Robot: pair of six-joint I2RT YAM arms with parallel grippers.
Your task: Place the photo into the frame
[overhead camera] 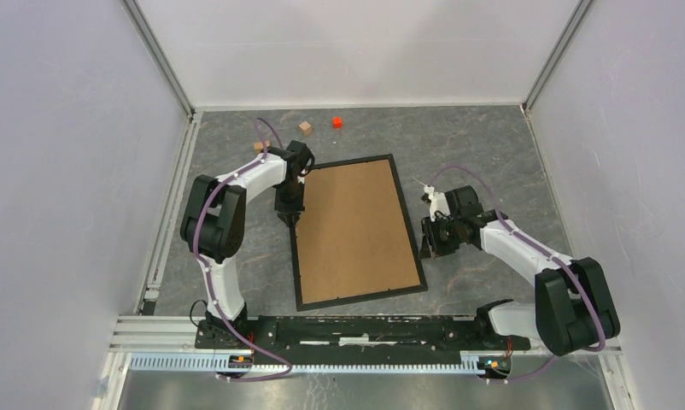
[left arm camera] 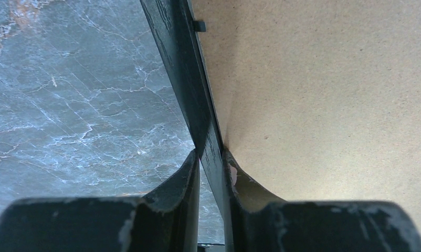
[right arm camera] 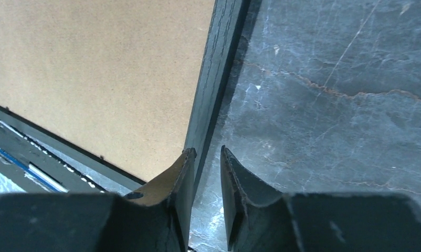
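Right gripper [right arm camera: 207, 153] is set at the right long rail of the frame [overhead camera: 361, 297], fingers narrowly parted astride it; a firm pinch cannot be told. Farther along, the left rail is pinched by the left gripper [left arm camera: 211, 153]. Frame is laid face down on the table [overhead camera: 493, 154], long axis near-to-far, backing board [overhead camera: 356, 231] up. Photo not seen.
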